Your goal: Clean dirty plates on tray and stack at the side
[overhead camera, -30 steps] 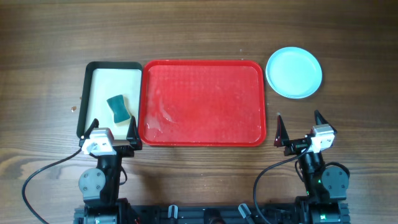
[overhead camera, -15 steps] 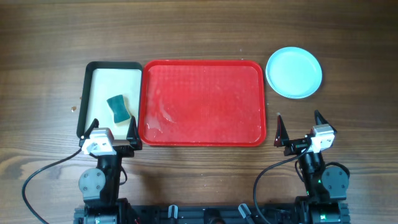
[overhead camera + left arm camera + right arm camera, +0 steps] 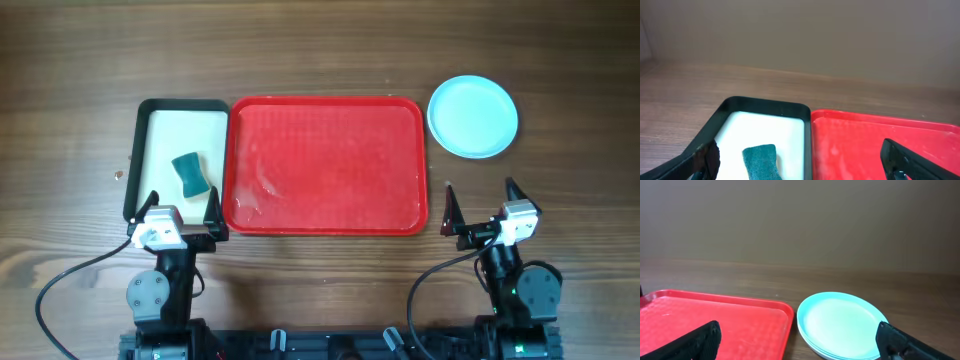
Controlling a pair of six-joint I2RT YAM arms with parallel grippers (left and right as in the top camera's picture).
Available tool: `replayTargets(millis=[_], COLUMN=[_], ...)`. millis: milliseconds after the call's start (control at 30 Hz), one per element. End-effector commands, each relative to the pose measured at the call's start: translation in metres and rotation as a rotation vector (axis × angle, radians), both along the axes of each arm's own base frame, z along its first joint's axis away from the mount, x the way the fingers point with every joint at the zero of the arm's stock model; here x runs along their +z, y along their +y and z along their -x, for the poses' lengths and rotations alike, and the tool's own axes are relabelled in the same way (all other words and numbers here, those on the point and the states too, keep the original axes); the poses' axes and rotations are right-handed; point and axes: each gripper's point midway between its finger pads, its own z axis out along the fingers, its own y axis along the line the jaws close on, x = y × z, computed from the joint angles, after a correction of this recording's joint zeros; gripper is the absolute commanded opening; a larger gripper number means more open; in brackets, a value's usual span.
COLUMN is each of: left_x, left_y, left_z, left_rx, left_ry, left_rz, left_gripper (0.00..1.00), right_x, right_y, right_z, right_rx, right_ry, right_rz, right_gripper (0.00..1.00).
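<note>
1 tray (image 3: 325, 165), 1 plate stack (image 3: 473, 116), R.

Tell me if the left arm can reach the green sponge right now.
Probably yes: the sponge lies alone in the black-rimmed tray, straight ahead of the open left hand, with nothing over it or between them.

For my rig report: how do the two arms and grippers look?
The left arm and right arm are black with round grey joints and trailing black cables. The left gripper and right gripper each have a white block and two black pointed fingers.
</note>
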Motion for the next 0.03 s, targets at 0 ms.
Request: replayTargets(millis=[0], left_x=[-0.0008], left_y=[-0.0013], left_z=[0.0004], left_rx=[-0.007], left_ry=[0.001], left_rz=[-0.022], left_gripper=[1.0], right_x=[0.0027], right_y=[0.0014], right_z=[0.0008], right_rx=[0.01], right_ry=[-0.015], right_rz=[0.017], right_gripper=[1.0])
